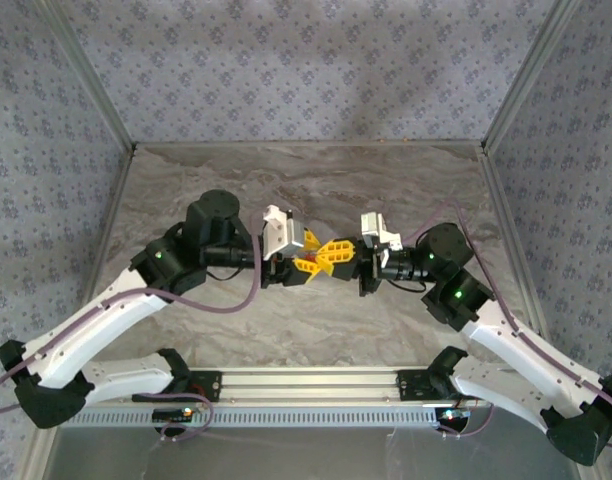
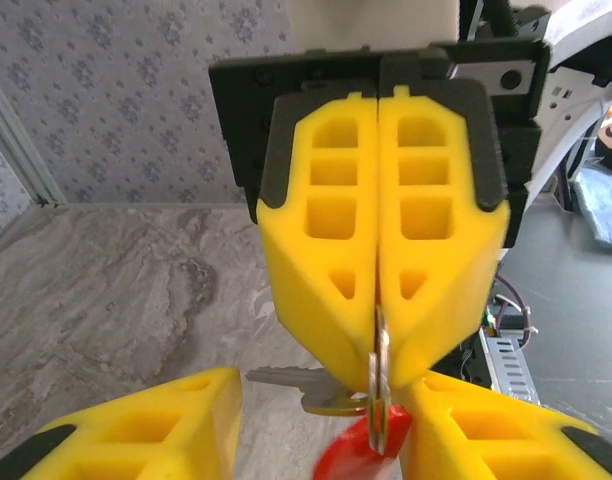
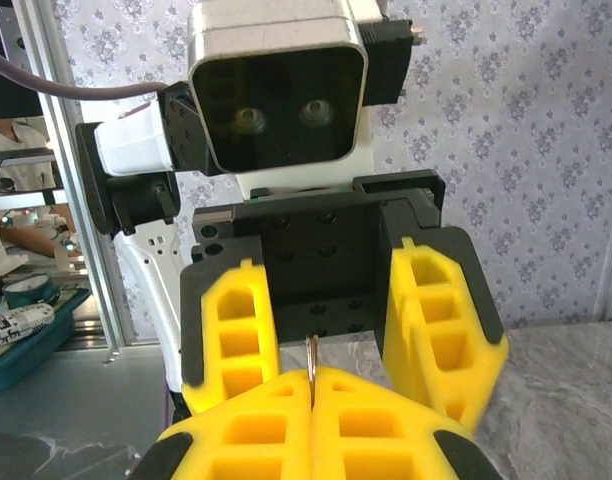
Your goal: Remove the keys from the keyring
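The keyring (image 2: 379, 400) is a thin metal ring with a red plastic tag (image 2: 348, 458) hanging below it. My right gripper (image 3: 311, 385) is shut on the ring, whose edge sticks up between its yellow fingers (image 3: 248, 432). A silvery key (image 2: 289, 380) hangs on the ring and points left. My left gripper (image 2: 326, 388) faces the right one, open, with its fingers (image 2: 146, 430) on either side of the key and tag and not pinching them. From above, both grippers (image 1: 324, 256) meet nose to nose over the middle of the table, with a red speck (image 1: 304, 266) between them.
The marbled tabletop (image 1: 316, 180) is walled by patterned panels at the back and sides, with metal posts at the corners (image 1: 486, 140). The arms' base rail (image 1: 306, 385) runs along the near edge.
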`<state>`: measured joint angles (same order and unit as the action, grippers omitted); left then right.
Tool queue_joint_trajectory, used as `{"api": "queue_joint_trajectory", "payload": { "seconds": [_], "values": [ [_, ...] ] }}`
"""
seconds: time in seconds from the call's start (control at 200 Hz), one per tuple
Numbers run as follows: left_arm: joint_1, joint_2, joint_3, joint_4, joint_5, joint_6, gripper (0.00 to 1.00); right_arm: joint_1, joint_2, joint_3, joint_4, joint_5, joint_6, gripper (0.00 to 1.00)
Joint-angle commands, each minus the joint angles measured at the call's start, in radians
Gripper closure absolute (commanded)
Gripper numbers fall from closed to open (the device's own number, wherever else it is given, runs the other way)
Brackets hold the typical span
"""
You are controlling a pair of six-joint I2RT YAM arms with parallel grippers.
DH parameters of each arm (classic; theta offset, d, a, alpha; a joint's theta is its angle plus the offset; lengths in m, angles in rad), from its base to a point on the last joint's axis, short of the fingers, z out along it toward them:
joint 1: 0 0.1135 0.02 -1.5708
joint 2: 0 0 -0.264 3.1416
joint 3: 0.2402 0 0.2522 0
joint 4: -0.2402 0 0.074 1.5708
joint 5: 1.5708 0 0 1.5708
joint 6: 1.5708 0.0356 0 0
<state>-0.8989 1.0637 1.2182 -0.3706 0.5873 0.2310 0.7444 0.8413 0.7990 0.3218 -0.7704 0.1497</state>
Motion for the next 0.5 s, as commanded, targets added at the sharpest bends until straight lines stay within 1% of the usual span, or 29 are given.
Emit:
{"api": "queue_joint_trajectory", "payload": {
  "seconds": [0.0, 0.1, 0.34, 0.4, 0.495],
  "values": [
    [-0.003, -0.059, -0.029, 0.078, 0.015, -0.008, 0.56, 0.006, -0.020, -0.010, 0.071, 0.010, 0.034, 1.00],
    [-0.003, -0.070, -0.038, 0.082, 0.014, -0.012, 0.60, 0.009, -0.018, -0.009, 0.078, 0.005, 0.040, 1.00],
    [-0.002, -0.035, -0.025, 0.117, 0.051, -0.028, 0.61, 0.029, -0.024, -0.009, 0.072, 0.006, 0.037, 1.00],
    [-0.003, -0.031, -0.023, 0.124, 0.054, -0.030, 0.65, 0.033, -0.029, -0.014, 0.071, 0.012, 0.037, 1.00],
    [-0.002, -0.025, -0.023, 0.124, 0.063, -0.030, 0.77, 0.035, -0.036, -0.017, 0.071, 0.016, 0.033, 1.00]
  ]
}}
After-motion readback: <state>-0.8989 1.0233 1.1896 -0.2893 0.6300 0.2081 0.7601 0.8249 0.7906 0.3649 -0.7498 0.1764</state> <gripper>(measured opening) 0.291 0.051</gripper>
